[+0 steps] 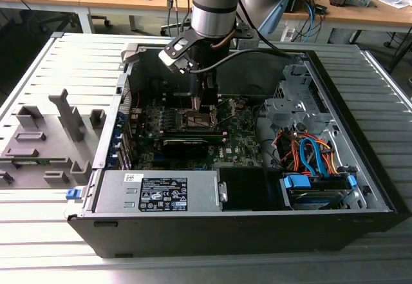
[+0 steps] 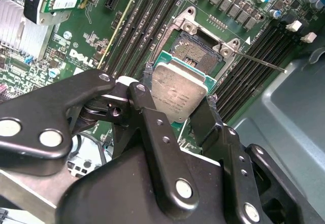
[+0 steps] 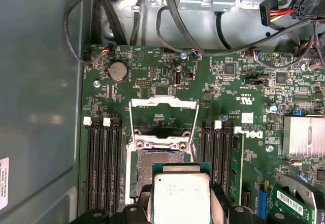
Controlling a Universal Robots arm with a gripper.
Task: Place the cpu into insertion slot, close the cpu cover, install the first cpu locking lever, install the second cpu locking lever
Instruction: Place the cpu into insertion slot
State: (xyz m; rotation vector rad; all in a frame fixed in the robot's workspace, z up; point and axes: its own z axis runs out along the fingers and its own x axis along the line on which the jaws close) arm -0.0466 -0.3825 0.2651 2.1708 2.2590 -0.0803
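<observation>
I have the gripper (image 2: 181,88) closed down to chip width, its two fingers pinching the cpu (image 3: 182,196) by opposite edges, metal face up. The insertion slot (image 2: 195,56) lies just beneath and ahead of the fingertips, so the chip overhangs only the near part of it, and I cannot tell how much height is left. The worst outcome, as I judge it, is lowering while this offset remains: a corner would land on the socket rim or drag across the contact field and bend it. The chip also looks slightly twisted against the socket's square, which would jam it if uncorrected. The hold is on thin edges, so any knock could let it slip. The cpu cover (image 3: 163,100) stands raised beyond the fingers, and a locking lever (image 2: 259,61) juts out beside them; brushing either could knock it into the socket.
</observation>
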